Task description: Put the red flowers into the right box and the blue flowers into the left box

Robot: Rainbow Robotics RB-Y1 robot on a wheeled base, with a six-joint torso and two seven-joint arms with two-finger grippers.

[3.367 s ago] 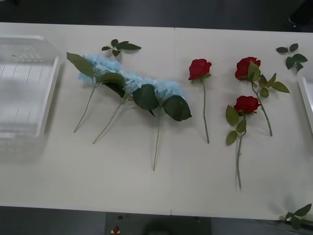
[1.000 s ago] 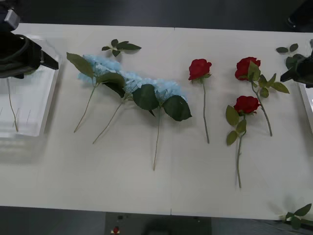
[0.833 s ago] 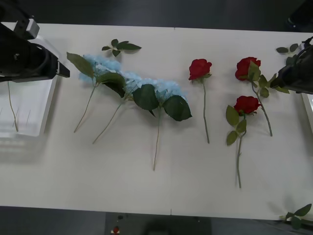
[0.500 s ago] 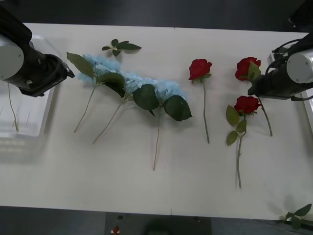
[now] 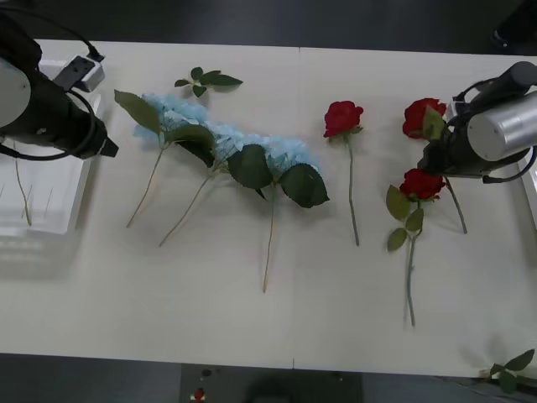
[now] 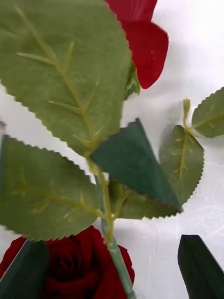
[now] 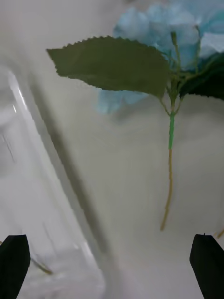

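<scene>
on the white table [image 5: 252, 327] three red flowers [image 5: 342, 117], deep-red blooms on thin green stems, lie right of the pale blue flowers [image 5: 222, 143]. right gripper [image 6: 112, 268], fingers apart, hangs over two roses; left gripper [image 7: 112, 259], fingers apart, hangs beside the left box [image 5: 50, 210].

White table [image 5: 210, 336], leaf sprigs far-centre [image 5: 208, 81], near-right corner [image 5: 510, 369]

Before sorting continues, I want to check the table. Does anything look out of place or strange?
Mostly tidy. A loose leaf sprig lies alone beyond the blue flowers, and another at the table's near right corner, attached to no flower. The left box already holds a bare stem. Both tools are open.
</scene>
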